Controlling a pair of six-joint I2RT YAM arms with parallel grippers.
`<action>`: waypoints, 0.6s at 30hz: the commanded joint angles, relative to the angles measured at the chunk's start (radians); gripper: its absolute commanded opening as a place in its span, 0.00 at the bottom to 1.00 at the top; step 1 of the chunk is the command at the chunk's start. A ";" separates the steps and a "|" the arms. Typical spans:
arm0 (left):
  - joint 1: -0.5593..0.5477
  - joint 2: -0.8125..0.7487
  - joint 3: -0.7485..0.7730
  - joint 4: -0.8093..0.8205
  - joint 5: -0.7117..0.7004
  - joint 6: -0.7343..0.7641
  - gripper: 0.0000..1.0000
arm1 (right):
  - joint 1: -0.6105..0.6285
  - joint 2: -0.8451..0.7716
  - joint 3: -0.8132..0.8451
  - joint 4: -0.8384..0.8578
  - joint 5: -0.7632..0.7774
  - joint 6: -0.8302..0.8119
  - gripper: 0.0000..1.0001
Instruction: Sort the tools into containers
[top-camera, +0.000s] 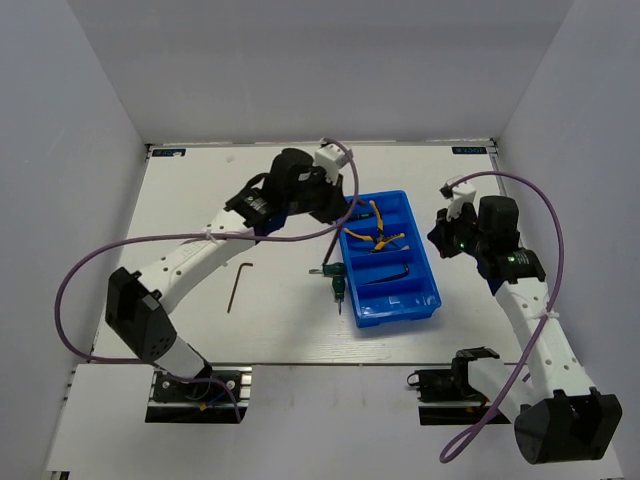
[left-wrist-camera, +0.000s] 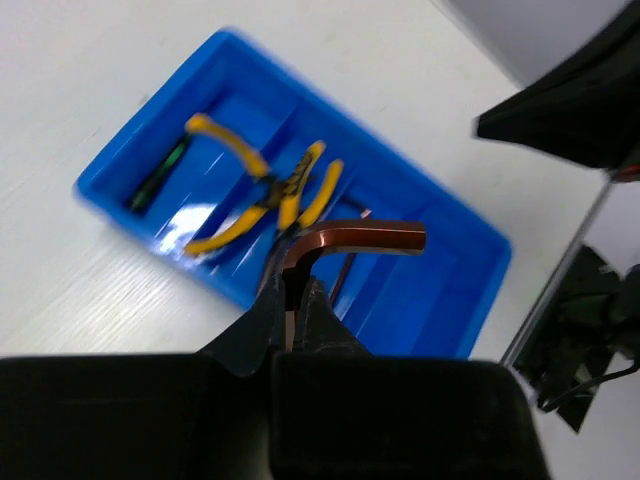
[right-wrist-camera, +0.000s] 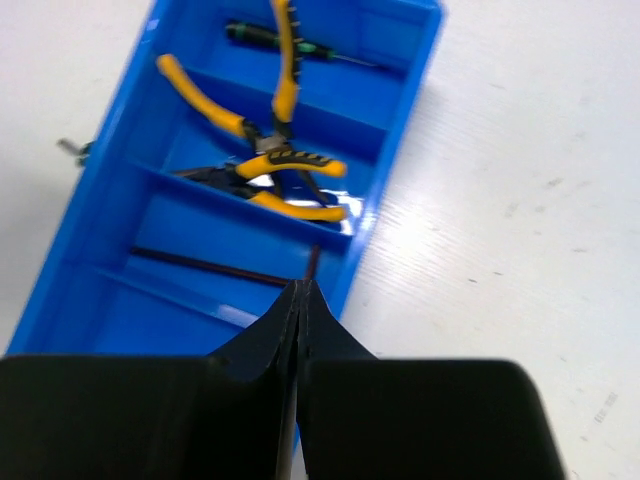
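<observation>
Pliers (right-wrist-camera: 285, 160), screwdriver (right-wrist-camera: 290, 45) and one hex key (right-wrist-camera: 200, 263) lie in the tray (top-camera: 400, 315). Left pincer (left-wrist-camera: 293, 290) holds another hex key (left-wrist-camera: 370, 238) near it; right pincer (right-wrist-camera: 300, 295) is closed, empty. A loose hex key (top-camera: 237, 285) and stubby tool (top-camera: 338, 282) wait on the surface (top-camera: 190, 200).

Overhead we see the whole table (top-camera: 200, 200) — our wrist views peer closely past their fingers (left-wrist-camera: 258, 335) (right-wrist-camera: 328, 338), sharing the blue tray (top-camera: 396, 301).

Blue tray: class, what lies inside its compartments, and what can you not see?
Inside the blue tray: a screwdriver in the end compartment, two yellow pliers lying across the ridges, and a hex key further along. The right gripper hides part of the last compartment.
</observation>
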 joint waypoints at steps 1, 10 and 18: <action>-0.065 0.096 0.036 0.174 0.080 -0.033 0.00 | -0.002 -0.019 -0.009 0.073 0.154 0.034 0.00; -0.178 0.308 0.152 0.352 -0.052 -0.033 0.00 | -0.007 -0.030 -0.013 0.088 0.220 0.034 0.00; -0.221 0.411 0.160 0.343 -0.142 0.005 0.12 | -0.008 -0.038 -0.010 0.085 0.226 0.025 0.00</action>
